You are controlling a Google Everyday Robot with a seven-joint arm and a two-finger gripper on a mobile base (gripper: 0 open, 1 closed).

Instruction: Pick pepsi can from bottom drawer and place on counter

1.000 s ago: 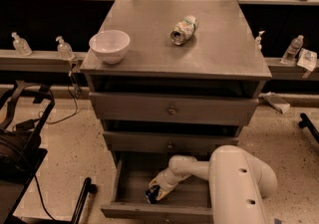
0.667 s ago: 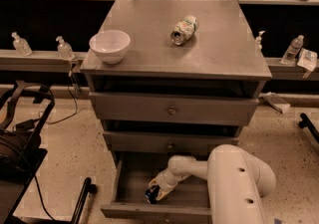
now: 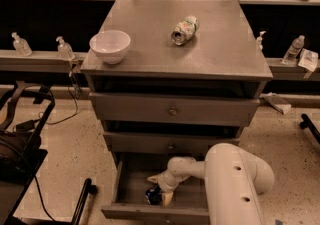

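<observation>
Pepsi can (image 3: 151, 196): in the open bottom drawer (image 3: 131, 212), left of centre, close to its front wall; bare drawer floor lies to its left and behind it.
Gripper (image 3: 159, 190): down inside the drawer, at the can and set about it; it is open, not clamped.
Arm (image 3: 235, 179): covers the drawer's right half.
Bench (image 3: 225, 51): front centre and right side bare; white bowl (image 3: 110, 45) at the front left corner; pale green-and-white can (image 3: 184, 30) on its side near the middle.

Claw (image 3: 159, 190) down in the open bottom drawer (image 3: 131, 185), right at the pepsi can (image 3: 152, 196), below the counter (image 3: 225, 44).
</observation>
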